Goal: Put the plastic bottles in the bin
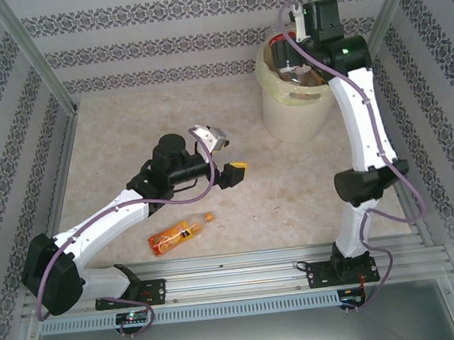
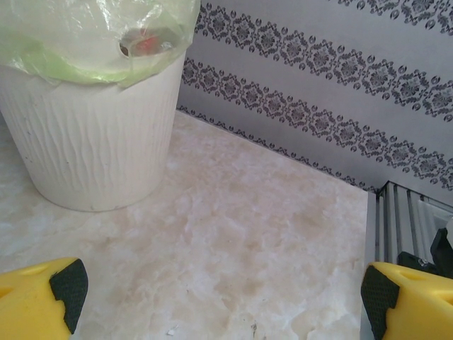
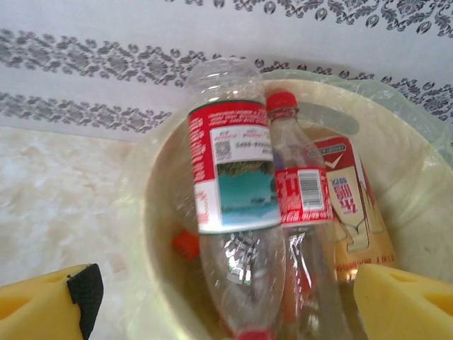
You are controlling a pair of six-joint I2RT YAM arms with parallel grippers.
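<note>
the orange bottle point(image 1: 181, 235) is lying crosswise, cap rightward, on the near side of the left gripper point(image 2: 226, 304), whose jaws are standing apart; the right gripper point(image 3: 226, 304) is gaping over the bin point(image 1: 286, 120).

This is looking like a small robot testing booth in a lab, not a home. Two white and black robot arms, the left arm point(image 1: 107, 220) and the right arm point(image 1: 361, 125), are sitting bolted onto silver metal rails point(image 1: 237, 277) at the near edge of a pale stone-look table top point(image 1: 292, 180). Thin silver metal posts point(image 1: 35, 56) are standing at the corners of flat walls covered in grey flowery wallpaper point(image 1: 197, 28).
</note>
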